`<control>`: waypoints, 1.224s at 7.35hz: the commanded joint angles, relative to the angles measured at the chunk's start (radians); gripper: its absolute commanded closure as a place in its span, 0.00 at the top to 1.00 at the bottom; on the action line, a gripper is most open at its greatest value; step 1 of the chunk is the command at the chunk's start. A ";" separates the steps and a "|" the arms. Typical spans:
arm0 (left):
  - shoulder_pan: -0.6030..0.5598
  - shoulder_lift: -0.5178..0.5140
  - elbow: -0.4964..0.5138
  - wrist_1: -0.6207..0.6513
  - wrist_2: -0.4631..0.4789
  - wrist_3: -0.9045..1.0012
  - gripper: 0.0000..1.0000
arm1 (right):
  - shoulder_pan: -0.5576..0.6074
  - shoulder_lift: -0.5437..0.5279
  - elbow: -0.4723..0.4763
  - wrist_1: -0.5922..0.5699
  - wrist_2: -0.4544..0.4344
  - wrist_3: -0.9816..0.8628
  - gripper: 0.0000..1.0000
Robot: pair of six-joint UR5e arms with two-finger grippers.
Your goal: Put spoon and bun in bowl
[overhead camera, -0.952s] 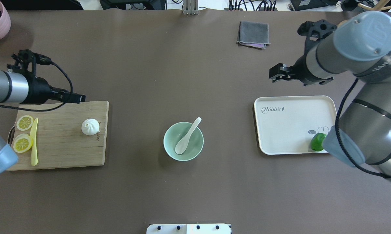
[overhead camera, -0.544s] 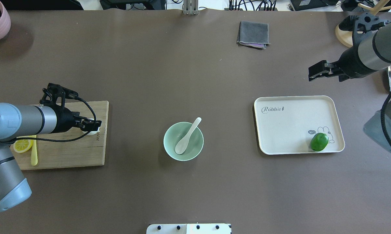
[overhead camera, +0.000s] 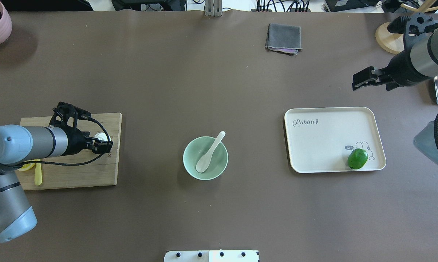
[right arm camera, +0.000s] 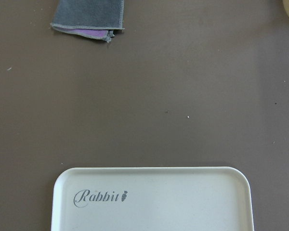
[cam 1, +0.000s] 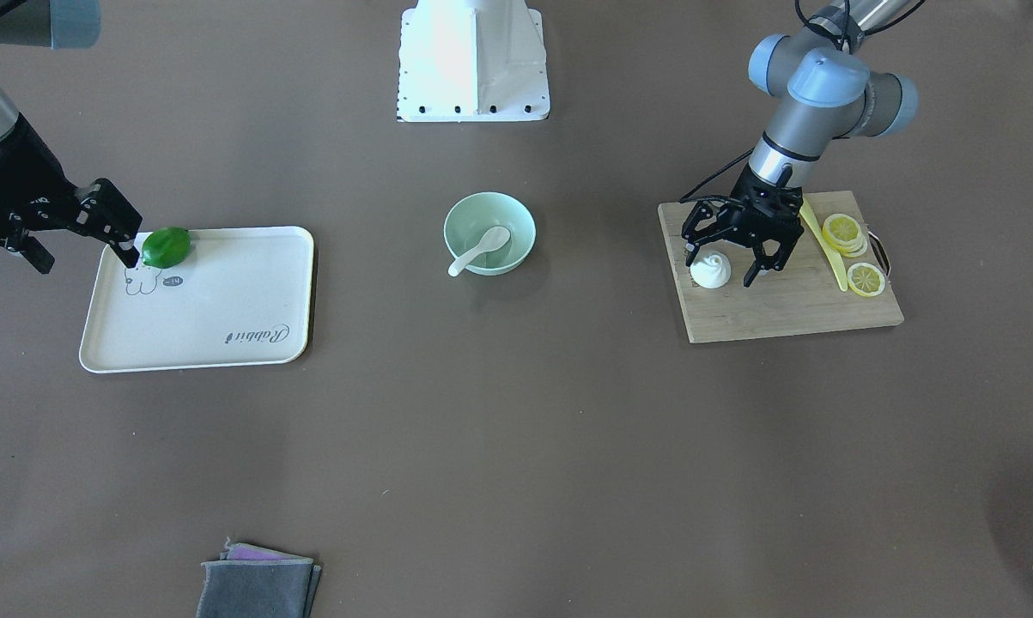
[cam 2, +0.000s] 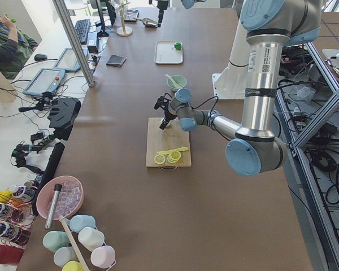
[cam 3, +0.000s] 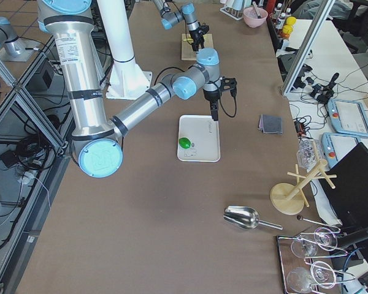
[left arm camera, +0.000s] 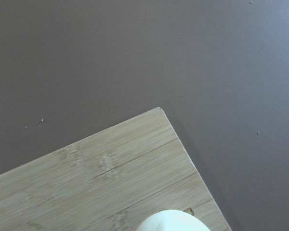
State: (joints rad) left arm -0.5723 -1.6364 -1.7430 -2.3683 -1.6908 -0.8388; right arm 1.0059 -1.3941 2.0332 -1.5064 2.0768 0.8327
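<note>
my left gripper (cam 1: 723, 266) has dropped, jaws wide, astride the white pleated steamed bun (cam 1: 710, 271); cream spoon (overhead camera: 208, 154) sits in mint-green bowl (overhead camera: 189, 162); right gripper (overhead camera: 357, 83), spread, idles.

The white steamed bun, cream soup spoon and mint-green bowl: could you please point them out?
White pleated steamed bun (cam 1: 708, 273): front-facing view, its body.
Cream-white soup spoon (overhead camera: 203, 165): overhead view, its scoop.
Pale mint-green round bowl (overhead camera: 219, 164): overhead view, bare inner wall.

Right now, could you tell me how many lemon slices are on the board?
2 clearly, both beside the stick: a slice toward the board's far side from the robot, and a slice nearer it. The nearer seems to rest on another, so perhaps 3.
</note>
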 commanded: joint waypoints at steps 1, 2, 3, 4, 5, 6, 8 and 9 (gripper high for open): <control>0.014 -0.002 -0.009 -0.003 0.011 0.000 0.51 | 0.000 0.000 0.001 0.000 -0.001 0.006 1.00; 0.014 0.001 -0.030 -0.003 0.011 -0.003 0.39 | 0.000 0.001 0.001 0.000 0.000 0.008 1.00; 0.012 0.003 -0.059 -0.003 0.008 -0.005 0.30 | 0.000 0.001 0.001 0.000 0.000 0.008 1.00; 0.012 -0.009 -0.084 0.000 0.004 -0.012 0.26 | 0.000 0.001 0.001 0.000 0.000 0.009 1.00; 0.012 -0.044 -0.090 0.001 0.008 -0.017 0.27 | 0.000 0.000 0.002 0.000 0.000 0.009 1.00; 0.015 -0.118 -0.081 0.007 0.008 -0.066 0.27 | 0.000 -0.002 0.002 0.000 0.000 0.009 1.00; 0.064 -0.248 -0.079 0.018 0.013 -0.173 0.27 | 0.003 -0.006 0.002 0.000 0.000 0.006 1.00; 0.130 -0.305 -0.064 0.018 0.064 -0.221 0.27 | 0.003 -0.009 0.002 0.000 0.000 0.003 1.00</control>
State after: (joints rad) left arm -0.5065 -1.8669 -1.8188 -2.3528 -1.6670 -1.0016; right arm 1.0086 -1.4002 2.0356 -1.5064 2.0770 0.8391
